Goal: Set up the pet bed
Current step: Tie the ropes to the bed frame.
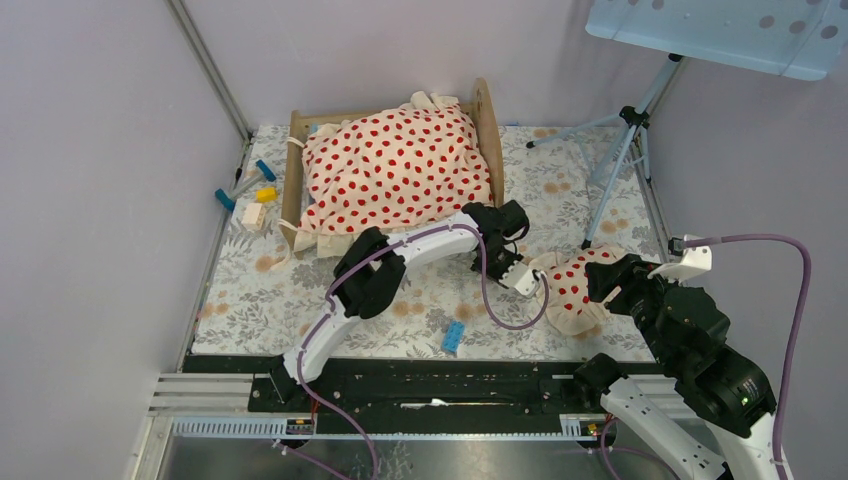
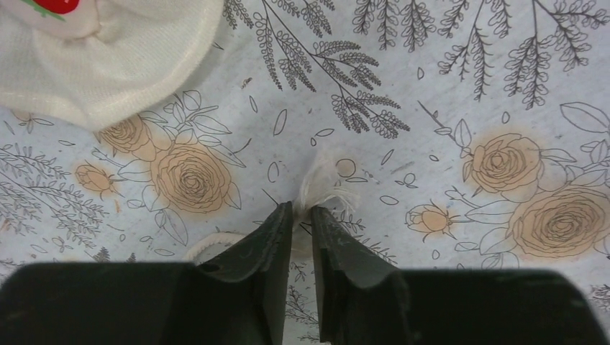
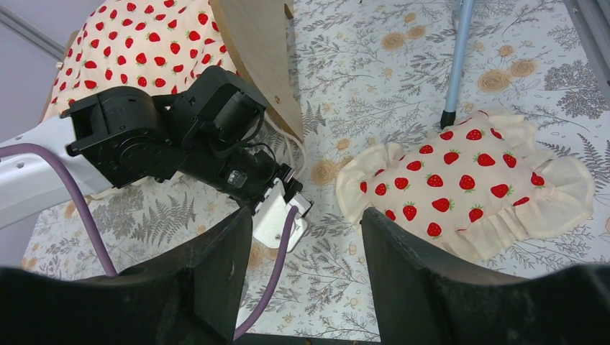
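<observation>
The pet bed is pale wood; blanket and pillow, red-strawberried cream.

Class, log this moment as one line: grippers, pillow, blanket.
left gripper pinching white tuft | right gripper open, empty | pillow on mat, off bed | blanket spread over bed

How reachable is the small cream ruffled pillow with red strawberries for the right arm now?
Likely yes: the right gripper, jaws open, hangs well above the pillow, only air between. The left gripper sits at its left edge, possibly crowding that side.
</observation>
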Robot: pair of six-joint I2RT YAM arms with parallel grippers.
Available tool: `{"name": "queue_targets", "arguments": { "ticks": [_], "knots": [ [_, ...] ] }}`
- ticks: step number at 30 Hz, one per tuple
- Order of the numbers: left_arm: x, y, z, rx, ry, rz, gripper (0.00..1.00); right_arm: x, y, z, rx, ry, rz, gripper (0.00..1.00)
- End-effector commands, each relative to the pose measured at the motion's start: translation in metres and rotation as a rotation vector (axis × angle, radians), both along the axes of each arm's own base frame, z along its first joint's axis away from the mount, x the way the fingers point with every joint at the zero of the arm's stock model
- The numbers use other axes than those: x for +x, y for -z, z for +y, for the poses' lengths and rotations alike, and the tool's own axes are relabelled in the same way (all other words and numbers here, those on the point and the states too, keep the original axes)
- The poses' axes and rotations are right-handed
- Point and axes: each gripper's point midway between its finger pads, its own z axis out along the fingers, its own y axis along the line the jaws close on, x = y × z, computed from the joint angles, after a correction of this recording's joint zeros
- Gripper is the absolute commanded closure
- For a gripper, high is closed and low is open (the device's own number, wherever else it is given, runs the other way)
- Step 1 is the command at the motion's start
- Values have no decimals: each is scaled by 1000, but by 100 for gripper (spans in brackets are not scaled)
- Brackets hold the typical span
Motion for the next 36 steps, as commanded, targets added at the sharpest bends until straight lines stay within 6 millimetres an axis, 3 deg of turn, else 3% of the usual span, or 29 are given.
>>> {"name": "queue_targets", "arguments": {
  "ticks": [1, 4, 11, 16, 25, 36],
  "knots": [
    [-46, 80, 60, 295, -28, 204, 84, -4, -14, -3, 16, -3, -36, 35],
    [-52, 74, 57, 271, -32, 233, 100, -5, -15, -4, 16, -1, -36, 35],
    [-85, 38, 48, 72, -80, 337, 100, -3, -13, 1, 31, -16, -35, 35],
    [-89, 25, 41, -79, -218, 337, 100, -1, -10, 10, 52, -41, -25, 35],
    [-69, -12, 13, -373, -391, 361, 100, 18, 14, 26, 21, -46, 65, 35],
    [-51, -55, 12, -718, -532, 347, 100, 45, 53, 47, 32, -19, 162, 37]
  ]
}}
